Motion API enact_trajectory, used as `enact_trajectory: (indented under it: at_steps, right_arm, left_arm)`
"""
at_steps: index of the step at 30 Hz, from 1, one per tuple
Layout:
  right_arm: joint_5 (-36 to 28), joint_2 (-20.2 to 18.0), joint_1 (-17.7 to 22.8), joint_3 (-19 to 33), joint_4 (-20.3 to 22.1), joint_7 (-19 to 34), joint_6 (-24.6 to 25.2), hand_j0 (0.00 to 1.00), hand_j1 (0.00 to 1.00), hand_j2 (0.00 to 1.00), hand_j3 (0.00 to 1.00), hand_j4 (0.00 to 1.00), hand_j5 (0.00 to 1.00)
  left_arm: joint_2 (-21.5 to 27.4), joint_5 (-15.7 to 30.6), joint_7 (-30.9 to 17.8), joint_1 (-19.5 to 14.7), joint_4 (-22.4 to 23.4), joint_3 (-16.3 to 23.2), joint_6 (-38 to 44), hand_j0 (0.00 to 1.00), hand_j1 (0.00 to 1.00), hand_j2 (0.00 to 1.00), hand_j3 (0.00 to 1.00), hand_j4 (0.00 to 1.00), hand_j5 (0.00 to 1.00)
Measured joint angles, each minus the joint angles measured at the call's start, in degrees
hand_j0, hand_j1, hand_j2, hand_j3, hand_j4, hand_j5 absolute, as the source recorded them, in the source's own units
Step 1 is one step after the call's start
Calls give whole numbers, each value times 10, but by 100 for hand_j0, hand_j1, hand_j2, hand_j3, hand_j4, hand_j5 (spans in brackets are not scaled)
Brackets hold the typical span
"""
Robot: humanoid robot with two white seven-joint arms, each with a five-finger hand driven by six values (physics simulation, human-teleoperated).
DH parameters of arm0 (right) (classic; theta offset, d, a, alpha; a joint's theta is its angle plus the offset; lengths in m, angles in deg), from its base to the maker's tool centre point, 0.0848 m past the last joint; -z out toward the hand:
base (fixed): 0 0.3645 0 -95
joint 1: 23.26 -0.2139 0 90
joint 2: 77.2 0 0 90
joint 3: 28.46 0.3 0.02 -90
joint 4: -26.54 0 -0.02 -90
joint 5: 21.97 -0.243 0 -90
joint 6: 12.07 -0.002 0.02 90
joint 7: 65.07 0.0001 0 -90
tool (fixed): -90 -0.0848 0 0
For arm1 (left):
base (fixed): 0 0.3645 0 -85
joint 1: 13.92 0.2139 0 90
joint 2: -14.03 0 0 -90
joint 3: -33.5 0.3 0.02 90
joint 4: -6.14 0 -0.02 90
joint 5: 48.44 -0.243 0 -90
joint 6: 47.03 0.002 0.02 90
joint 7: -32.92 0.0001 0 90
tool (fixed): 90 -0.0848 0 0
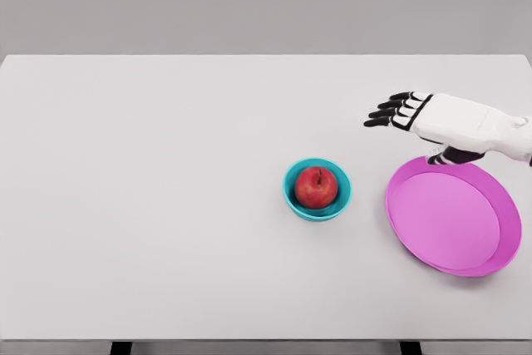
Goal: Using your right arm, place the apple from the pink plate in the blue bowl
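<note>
A red apple (316, 186) sits inside the small blue bowl (292, 198) near the middle of the white table. To its right lies the pink plate (455, 215), with nothing on it. My right hand (397, 111) hovers above the table just behind the plate's far edge, up and to the right of the bowl. Its dark fingers (384, 112) stretch out flat toward the left and hold nothing. The white forearm (490, 130) enters from the right edge. The left arm does not show.
The white table (166, 205) spans the whole view, with its far edge against a grey wall and its front edge near the bottom of the picture.
</note>
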Motion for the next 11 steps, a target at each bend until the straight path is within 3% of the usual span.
enact_trajectory:
  at_steps: [2,5,11]
  right_arm:
    - [-8,22,40,53,-9,0,0,100,100,100,100,100,100]
    - [-14,49,53,106,-18,0,1,100,100,100,100,100,100]
    - [-14,69,56,129,-26,0,1,100,100,100,100,100,100]
  left_arm:
    - [0,0,0,0,0,0,0,100,100,100,100,100,100]
    - [0,0,0,0,0,0,0,100,100,100,100,100,100]
    - [0,0,0,0,0,0,0,100,100,100,100,100,100]
